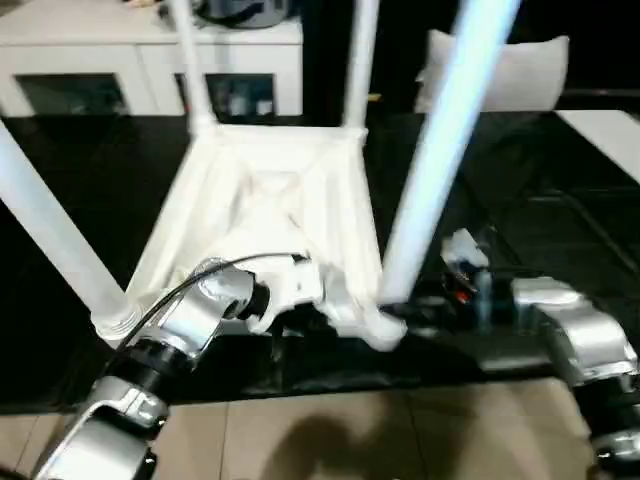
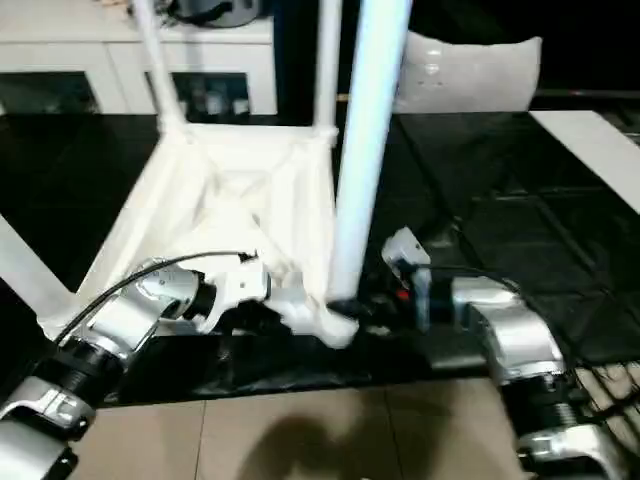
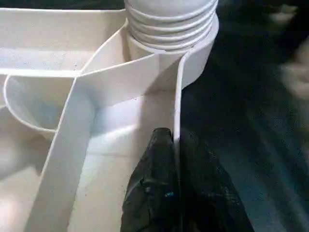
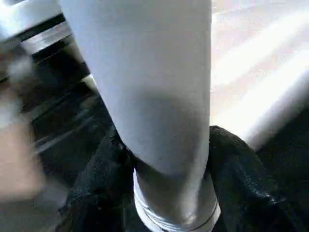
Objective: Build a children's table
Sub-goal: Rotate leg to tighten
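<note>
The white tabletop [image 1: 270, 200] lies underside up on the black work table, with four white legs standing up from its corner sockets. The near right leg [image 1: 440, 140] rises tilted from the corner closest to me. In the left wrist view its ribbed end [image 3: 169, 29] sits in the socket. My left gripper [image 3: 176, 145] is shut on the tabletop's rim wall just beside that corner, one finger inside and one outside. My right gripper [image 4: 166, 145] holds the base of the near right leg, a black finger [image 4: 101, 174] pressed on each side.
A white cabinet [image 1: 100, 60] with glass doors stands behind the work table. A white cushion-like thing [image 1: 520, 70] lies at the back right, and a white board [image 1: 610, 130] at the far right. The table's front edge runs just below my grippers, with tiled floor [image 1: 330, 440] beyond it.
</note>
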